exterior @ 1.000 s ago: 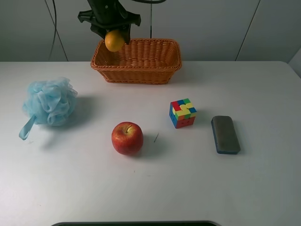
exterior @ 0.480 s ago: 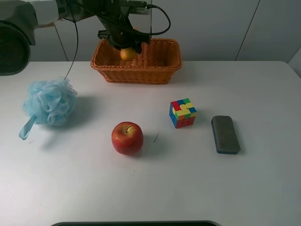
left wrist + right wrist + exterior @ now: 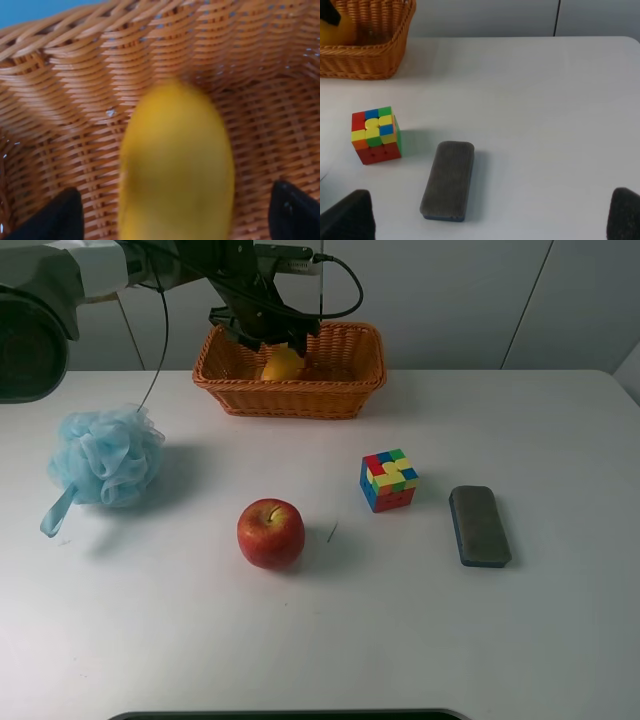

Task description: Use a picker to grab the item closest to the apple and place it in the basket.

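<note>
Yellow fruit [image 3: 283, 364] now lies down inside the wicker basket [image 3: 300, 396] at the upper middle of the overhead frame. That is lower than half a second ago, when it hung between the left fingers near the rim. In the left wrist view it is smeared with motion (I read that as dropping or rolling). The left fingers [image 3: 55, 215] stand wide apart at the two lower corners of that view, clear of the fruit on both sides, so they have let go. I judge the placing step done or all but done, and what remains is to lift that arm out.

The apple [image 3: 270, 532] sits low centre on the bench [image 3: 560, 640]. A colour cube [image 3: 388, 480] is to its right, a grey block [image 3: 479, 525] further right and a blue pouf [image 3: 105, 455] at the left, all unmoved. The right fingers [image 3: 342, 216] are spread too and hold nothing.
</note>
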`<state>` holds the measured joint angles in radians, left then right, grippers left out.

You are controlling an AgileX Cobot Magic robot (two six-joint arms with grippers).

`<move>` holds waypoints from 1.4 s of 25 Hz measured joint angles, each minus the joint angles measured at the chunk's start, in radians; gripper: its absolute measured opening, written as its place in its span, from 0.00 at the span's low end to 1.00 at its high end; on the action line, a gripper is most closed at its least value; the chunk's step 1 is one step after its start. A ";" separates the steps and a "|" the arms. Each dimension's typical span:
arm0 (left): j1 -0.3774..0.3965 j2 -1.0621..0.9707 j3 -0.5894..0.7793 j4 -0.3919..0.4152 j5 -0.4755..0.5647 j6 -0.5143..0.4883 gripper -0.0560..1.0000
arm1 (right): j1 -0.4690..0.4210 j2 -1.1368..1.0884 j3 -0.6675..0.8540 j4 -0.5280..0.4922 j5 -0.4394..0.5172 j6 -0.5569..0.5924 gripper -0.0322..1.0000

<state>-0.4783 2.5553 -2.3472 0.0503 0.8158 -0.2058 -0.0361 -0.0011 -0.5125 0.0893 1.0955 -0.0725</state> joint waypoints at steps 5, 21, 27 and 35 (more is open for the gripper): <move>0.000 -0.011 0.000 -0.002 0.027 0.000 0.75 | 0.000 0.000 0.000 0.000 0.000 0.000 0.71; 0.000 -0.339 0.040 0.012 0.398 0.052 0.75 | 0.000 0.000 0.000 0.000 0.000 0.000 0.71; 0.000 -0.572 0.274 -0.001 0.400 0.097 0.75 | 0.000 0.000 0.000 0.000 0.000 0.000 0.71; 0.000 -1.088 0.828 0.039 0.401 0.169 0.75 | 0.000 0.000 0.000 0.000 0.000 0.000 0.71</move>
<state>-0.4783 1.4671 -1.5190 0.0890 1.2165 -0.0371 -0.0361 -0.0011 -0.5125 0.0893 1.0955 -0.0725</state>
